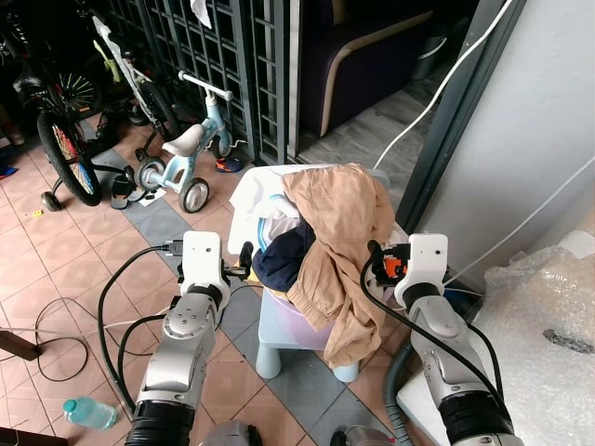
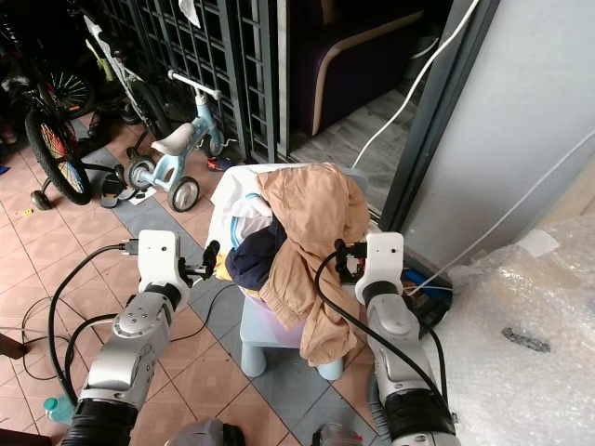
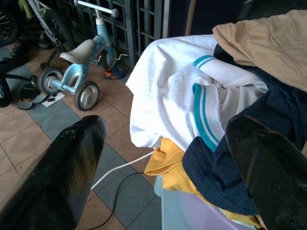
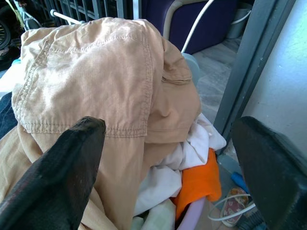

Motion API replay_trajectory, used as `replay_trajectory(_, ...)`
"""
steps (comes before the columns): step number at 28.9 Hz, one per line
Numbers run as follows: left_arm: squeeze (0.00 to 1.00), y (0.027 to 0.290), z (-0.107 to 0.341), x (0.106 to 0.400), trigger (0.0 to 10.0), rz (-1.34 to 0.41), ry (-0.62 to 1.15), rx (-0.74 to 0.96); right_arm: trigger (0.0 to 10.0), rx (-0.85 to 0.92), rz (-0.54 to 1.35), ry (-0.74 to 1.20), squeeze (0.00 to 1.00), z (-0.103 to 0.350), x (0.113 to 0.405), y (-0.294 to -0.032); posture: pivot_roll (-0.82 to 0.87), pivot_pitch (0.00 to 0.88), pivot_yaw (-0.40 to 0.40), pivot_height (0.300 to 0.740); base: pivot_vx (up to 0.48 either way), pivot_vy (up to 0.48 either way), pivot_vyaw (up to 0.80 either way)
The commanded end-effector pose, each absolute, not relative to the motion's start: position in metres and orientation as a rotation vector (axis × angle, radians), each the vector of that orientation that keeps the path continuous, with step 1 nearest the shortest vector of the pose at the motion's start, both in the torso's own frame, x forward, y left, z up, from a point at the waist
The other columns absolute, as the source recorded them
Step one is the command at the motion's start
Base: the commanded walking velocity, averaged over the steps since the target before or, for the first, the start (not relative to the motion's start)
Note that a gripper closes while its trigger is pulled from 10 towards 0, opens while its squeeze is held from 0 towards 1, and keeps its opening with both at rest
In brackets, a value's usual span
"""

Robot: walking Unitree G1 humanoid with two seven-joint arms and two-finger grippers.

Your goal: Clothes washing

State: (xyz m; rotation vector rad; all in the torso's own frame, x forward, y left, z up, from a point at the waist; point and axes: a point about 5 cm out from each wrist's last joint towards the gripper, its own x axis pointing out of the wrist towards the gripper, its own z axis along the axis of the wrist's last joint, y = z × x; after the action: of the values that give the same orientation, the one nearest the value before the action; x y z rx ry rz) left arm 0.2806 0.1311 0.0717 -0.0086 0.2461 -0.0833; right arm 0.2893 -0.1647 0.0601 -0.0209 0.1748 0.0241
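Note:
A heap of clothes fills a lavender basin [image 1: 299,321] that stands on a light blue stool [image 1: 277,342]. A tan garment [image 1: 339,232] drapes over the top and hangs down the front. Under it lie a white shirt with teal stripes [image 3: 168,91], a navy garment [image 3: 225,163], a yellow piece [image 3: 168,168] and an orange piece [image 4: 199,184]. My left gripper [image 1: 244,263] is open beside the heap's left side, level with the navy garment. On the heap's right side my right gripper [image 1: 376,260] is open too, against the tan cloth. Neither holds anything.
A small blue balance bike [image 1: 186,153] and a bicycle [image 1: 65,149] stand at the left by a dark metal grille [image 1: 214,46]. Cables [image 1: 56,325] and a water bottle [image 1: 90,413] lie on the tiled floor. Bubble wrap [image 1: 539,325] lies at the right, below a wall.

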Motion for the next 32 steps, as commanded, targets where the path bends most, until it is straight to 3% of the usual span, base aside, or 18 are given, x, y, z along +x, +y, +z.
replay_trajectory(1, 0.00, 0.1327, 0.0706, 0.2806, 10.0, -0.080, 0.256, -0.004, 10.0, -0.024, 0.026, 0.186, 0.00, 0.0592, 0.2901, -0.1644, -0.05, 0.000, 0.024, 0.740, 0.000, 0.000, 0.00)
replay_trajectory(32, 0.00, 0.1325, 0.0639, 0.2820, 10.0, -0.093, 0.315, -0.045, 10.0, 0.067, 0.080, 0.210, 0.00, 0.0551, 0.2941, -0.1604, -0.04, 0.000, 0.013, 0.740, 0.000, 0.000, 0.00)
